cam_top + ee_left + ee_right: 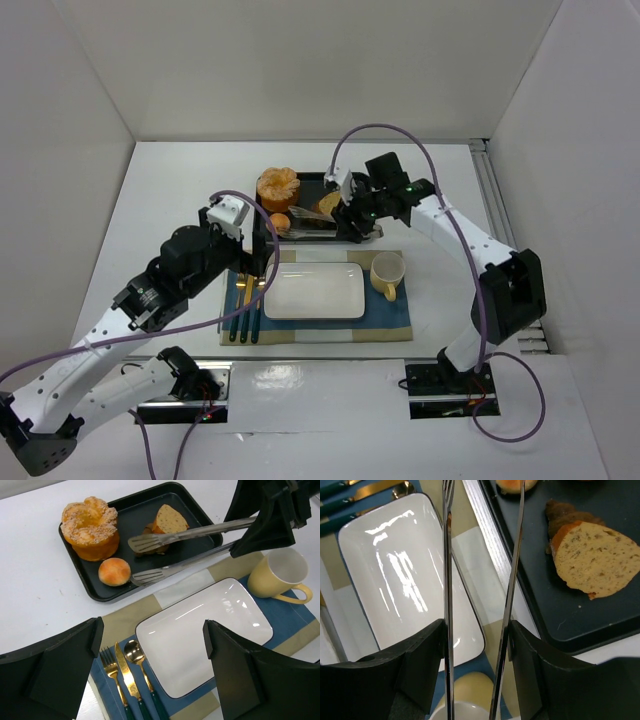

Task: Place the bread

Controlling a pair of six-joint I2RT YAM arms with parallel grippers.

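- Status of task: we judge it to be at an early stage. The bread (114, 571) lies on the black tray (145, 512), in the upper left of the left wrist view, and is not yet lifted.
- Neighbours on the tray: a larger ridged bun (91, 527) sits just behind the bread. A brown bread slice (169, 520) lies to its right, apart from it.
- Tool state: the tongs (200, 530) are spread, with nothing pinched between the blades. The lower blade tip lies just beside the bread; we cannot tell whether it touches.
- Right gripper (477, 645): its fingers bear on the outer sides of both tong arms and carry the tool.
- Left gripper (150, 635): jaws apart, holding nothing, above the far left corner of the white plate (200, 635).
- Destination: we take the bare plate on the placemat to be the likely target. A yellow cup (277, 572) stands at its right.
- Remaining steps: bring both blades around the bread, press them together, lift, carry to the plate, release.
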